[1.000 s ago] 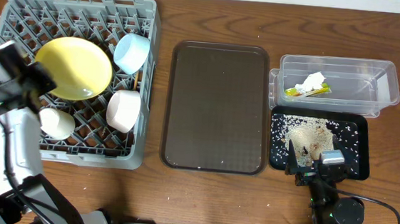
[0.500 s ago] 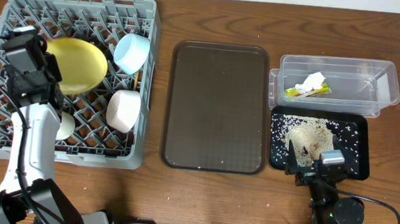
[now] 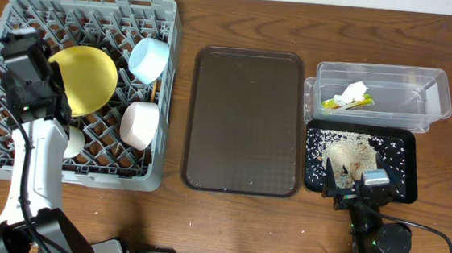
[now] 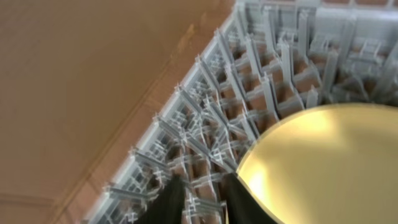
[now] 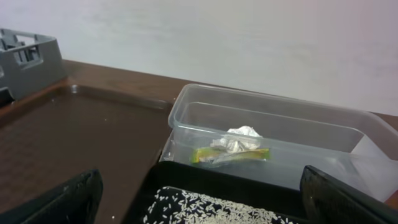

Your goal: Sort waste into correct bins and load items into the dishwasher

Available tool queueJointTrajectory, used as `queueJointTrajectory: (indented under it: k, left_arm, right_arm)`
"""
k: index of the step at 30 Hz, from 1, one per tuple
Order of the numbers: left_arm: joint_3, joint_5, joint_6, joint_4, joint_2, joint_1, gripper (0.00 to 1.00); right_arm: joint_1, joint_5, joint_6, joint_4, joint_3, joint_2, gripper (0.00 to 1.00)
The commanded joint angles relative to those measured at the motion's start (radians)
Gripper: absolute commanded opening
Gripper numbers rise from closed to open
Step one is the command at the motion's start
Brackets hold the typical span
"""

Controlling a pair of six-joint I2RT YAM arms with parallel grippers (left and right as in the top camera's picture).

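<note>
The grey dish rack (image 3: 165, 73) holds the yellow plate (image 3: 88, 79), leaning on its pegs. A light blue bowl (image 3: 148, 59) and a white bowl (image 3: 139, 124) sit to the plate's right, and a white cup (image 3: 75, 141) lies half under my left arm. My left gripper (image 3: 52, 80) is at the plate's left rim. In the left wrist view this gripper (image 4: 202, 202) is narrowly open. Only rack (image 4: 205, 124) shows between its fingers, and the plate (image 4: 323, 168) lies just right of them. My right gripper (image 5: 205, 205) stands wide open over the rice crumbs (image 5: 205, 214). No chopsticks show.
The clear tub (image 3: 423, 85) holds the white paper scrap (image 3: 356, 91) and the orange-green wrapper (image 3: 349, 103). Below it, the black tray (image 3: 404, 177) carries the rice (image 3: 349, 152). The dark brown serving tray (image 3: 245, 120) lies between the rack and the bins.
My left arm rose a little over the rack. The yellow plate went from leaning low to leaning more upright. The right arm stayed still.
</note>
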Motion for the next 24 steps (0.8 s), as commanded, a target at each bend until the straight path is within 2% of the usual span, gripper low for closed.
queueJointTrajectory:
  k: [1, 3, 8, 11, 18, 21, 24]
  left_arm:
    - [0.003, -0.003, -0.366, -0.096, -0.015, 0.028, 0.46]
    - [0.003, 0.087, -0.510, -0.158, -0.014, 0.073, 0.50]
    - [0.003, 0.543, -0.637, -0.221, -0.017, 0.212, 0.52]
    - [0.003, 0.587, -0.699, -0.262, -0.014, 0.263, 0.52]
    - [0.003, 0.663, -0.700, -0.260, 0.063, 0.289, 0.52]
    - [0.003, 0.678, -0.700, -0.264, 0.109, 0.289, 0.47]
    - [0.003, 0.678, -0.700, -0.255, 0.143, 0.289, 0.36]
  right_arm:
    - [-0.010, -0.003, 0.011, -0.001, -0.003, -0.005, 0.99]
    - [-0.010, -0.003, 0.011, -0.001, -0.003, -0.005, 0.99]
    - [-0.010, -0.003, 0.011, -0.001, -0.003, -0.005, 0.99]
    - [-0.010, -0.003, 0.011, -0.001, -0.003, -0.005, 0.99]
    - [-0.010, -0.003, 0.011, -0.001, -0.003, -0.005, 0.99]
    - [-0.010, -0.003, 0.011, -0.001, -0.003, -0.005, 0.99]
    - [-0.010, -0.003, 0.011, -0.001, -0.003, -0.005, 0.99]
